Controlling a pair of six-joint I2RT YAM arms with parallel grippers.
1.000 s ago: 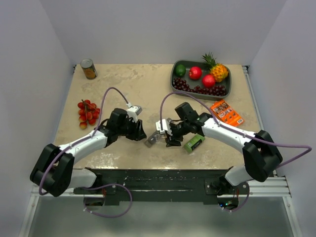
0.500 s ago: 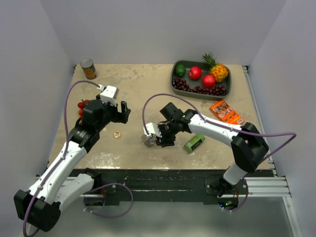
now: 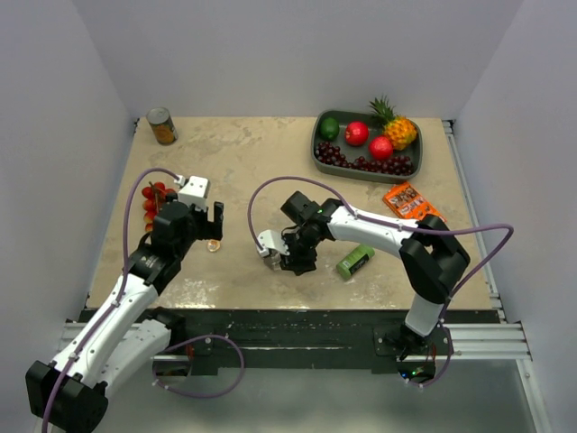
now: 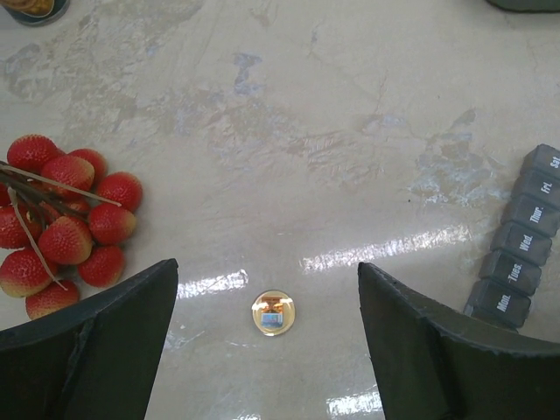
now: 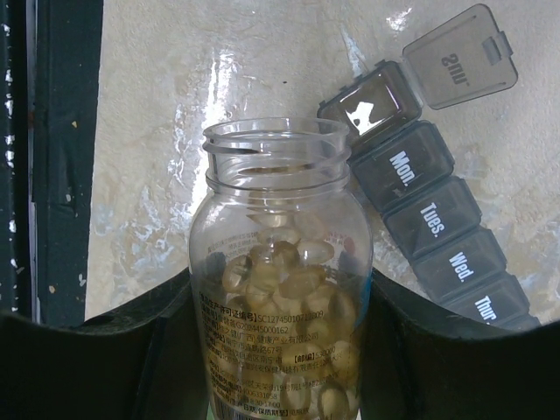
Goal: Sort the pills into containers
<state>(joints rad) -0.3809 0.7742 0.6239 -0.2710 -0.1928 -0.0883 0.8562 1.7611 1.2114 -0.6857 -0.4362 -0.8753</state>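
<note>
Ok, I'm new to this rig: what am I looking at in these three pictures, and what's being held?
Two robot arms are bolted at the near edge of the table. The wide picture looks down from above; the other two come from a camera on each wrist. The right claw grips an uncapped clear bottle of amber pills beside the grey weekday pill organiser, whose Sun lid stands open. The left claw is open and empty, over a small round cap. Also on the table: a red fruit cluster, green box, fruit tray, can and orange packet.
</note>
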